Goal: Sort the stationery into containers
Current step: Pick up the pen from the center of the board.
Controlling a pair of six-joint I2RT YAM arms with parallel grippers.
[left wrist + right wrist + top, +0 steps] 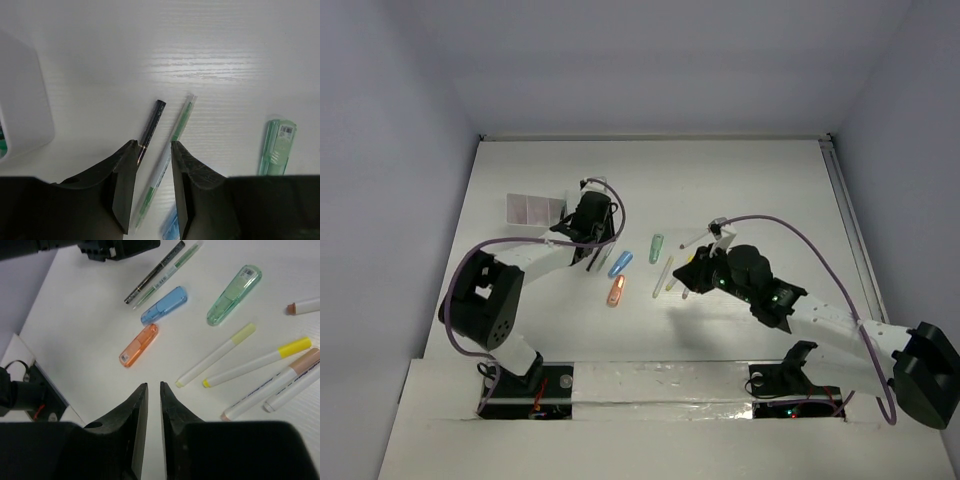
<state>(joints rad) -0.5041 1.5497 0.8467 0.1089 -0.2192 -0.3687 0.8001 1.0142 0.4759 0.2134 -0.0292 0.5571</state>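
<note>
The table (770, 170) carries the stationery in a loose group between the two arms, and the white tray (25, 100) stands at the left edge of that group. The left pincer (153, 150) is held released just beside the tray, its jaws set apart and nothing gripped. The right pincer (153, 385) is held high over bare table, its jaws parted by a narrow slit only and nothing between them. The coming move is judged to turn on the green pen (177, 132). Its near end is seen in the gap of the left jaws. Its long axis runs forward and slightly right from there, so the jaws would close across its width. The dark pen (152, 125) lies just beside it, almost parallel, and may be caught along with it. The left arm is the nearer to both pens.
</note>
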